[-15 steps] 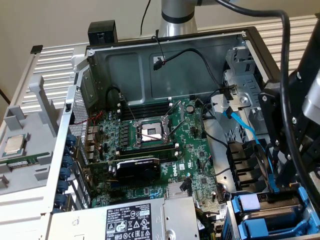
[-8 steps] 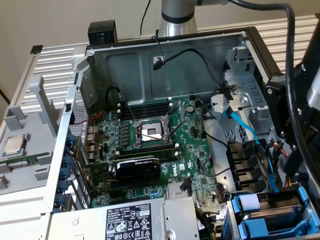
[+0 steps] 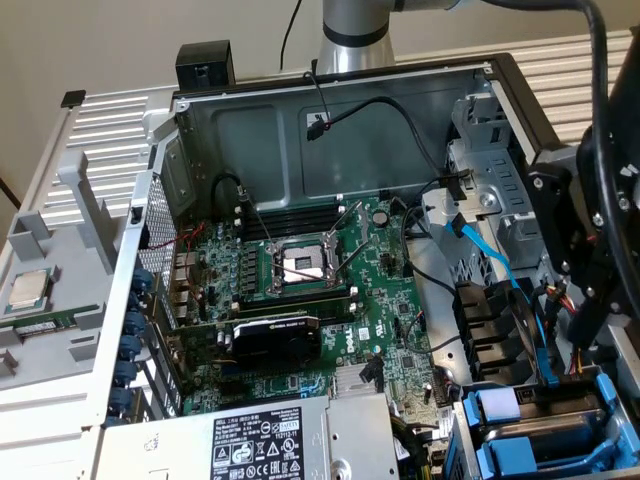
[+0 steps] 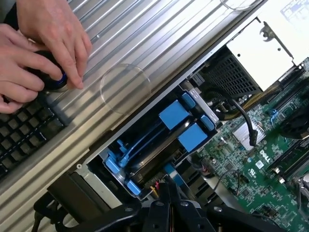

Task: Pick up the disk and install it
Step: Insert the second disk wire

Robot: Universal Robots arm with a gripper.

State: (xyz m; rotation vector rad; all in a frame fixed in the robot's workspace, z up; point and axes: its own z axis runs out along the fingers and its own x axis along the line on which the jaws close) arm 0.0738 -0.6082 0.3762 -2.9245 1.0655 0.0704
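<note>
Hands (image 4: 41,53) of a person on a black knob beside a keyboard (image 4: 24,135) appear from the wrist, while the exterior view's lower right shows the disk (image 3: 560,440) in its blue carrier inside the computer case (image 3: 330,130), the closed, empty hand (image 4: 166,193) above.

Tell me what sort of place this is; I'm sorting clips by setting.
Probably a computer-assembly test bench: an open grey metal desktop case exposing its green motherboard, blue plastic drive carriers in its bay, and a person's hands beside a black keyboard.

Plain beige wall (image 3: 120,45), ribbed grey metal tabletop (image 3: 110,125), black keyboard (image 4: 24,135) at its edge
</note>
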